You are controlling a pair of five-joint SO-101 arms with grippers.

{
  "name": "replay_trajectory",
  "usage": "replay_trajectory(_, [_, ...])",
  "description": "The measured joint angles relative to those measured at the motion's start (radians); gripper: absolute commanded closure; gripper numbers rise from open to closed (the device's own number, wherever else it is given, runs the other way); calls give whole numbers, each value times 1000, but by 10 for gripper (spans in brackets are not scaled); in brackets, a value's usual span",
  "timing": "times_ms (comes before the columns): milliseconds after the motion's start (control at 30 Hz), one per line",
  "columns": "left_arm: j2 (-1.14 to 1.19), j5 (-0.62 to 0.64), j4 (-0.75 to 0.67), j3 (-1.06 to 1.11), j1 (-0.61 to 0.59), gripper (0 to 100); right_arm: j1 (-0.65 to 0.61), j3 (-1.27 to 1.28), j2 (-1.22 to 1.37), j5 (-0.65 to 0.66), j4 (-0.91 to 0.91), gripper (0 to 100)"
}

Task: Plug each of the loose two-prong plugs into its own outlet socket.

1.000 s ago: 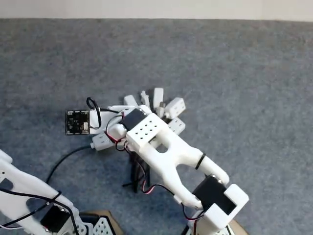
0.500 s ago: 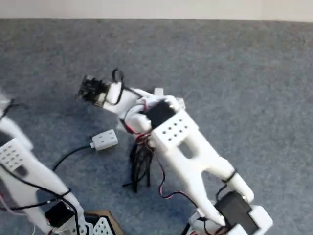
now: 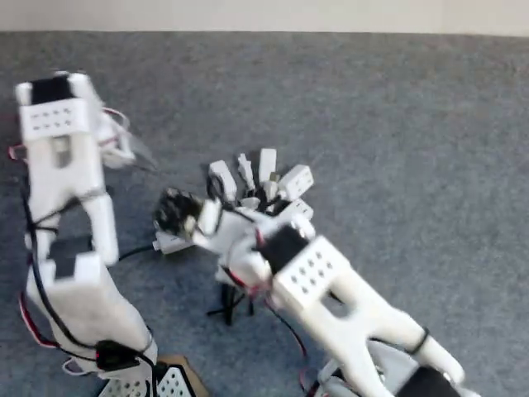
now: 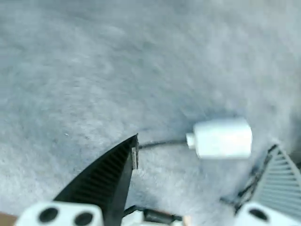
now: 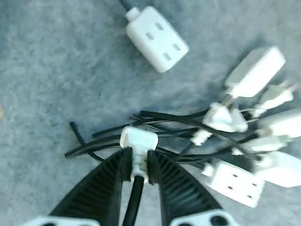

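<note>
My right gripper [image 5: 138, 159] is shut on a white two-prong plug [image 5: 138, 139] whose black cord runs back between the fingers; it is held just above a tangle of black cords. A white outlet socket [image 5: 156, 37] lies on the carpet beyond it, slots facing up. More white sockets and plugs [image 5: 256, 70] are bunched to one side, also seen as a fan-shaped cluster [image 3: 260, 178]. My left gripper [image 4: 206, 149] is open above the carpet, with the lone outlet socket [image 4: 221, 138] between and below its fingertips. The right arm [image 3: 314, 277] covers the cords.
Grey carpet [image 3: 413, 124] covers the table, with open room to the right and at the back. The left arm [image 3: 62, 157] stands tall at the left edge. The lone socket [image 3: 169, 242] trails a black cable toward the arm bases.
The left arm rose from the bottom left corner to stand high at the left. The right wrist rose a little and shifted a short way, staying near the plug cluster.
</note>
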Motion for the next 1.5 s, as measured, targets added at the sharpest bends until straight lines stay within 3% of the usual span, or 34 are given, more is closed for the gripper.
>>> replay_trajectory(167, [-157, -135, -245, 374, 69, 680, -9, 269, -187, -48, -104, 992])
replay_trajectory(333, [-166, -183, -428, 577, 112, 680, -40, 368, -222, -81, -161, 992])
replay_trajectory(833, [-170, -384, -457, 750, 130, 683, -86, 396, -232, -86, -170, 992])
replay_trajectory(1033, [-176, -419, -606, 867, 141, 690, -86, 396, -232, -86, -173, 992])
replay_trajectory(1233, [-216, -497, -671, 947, 216, 900, -86, 396, -232, -86, -173, 992])
replay_trajectory(1500, [-229, -781, -565, 1005, 245, 947, -86, 396, -232, -86, -173, 992])
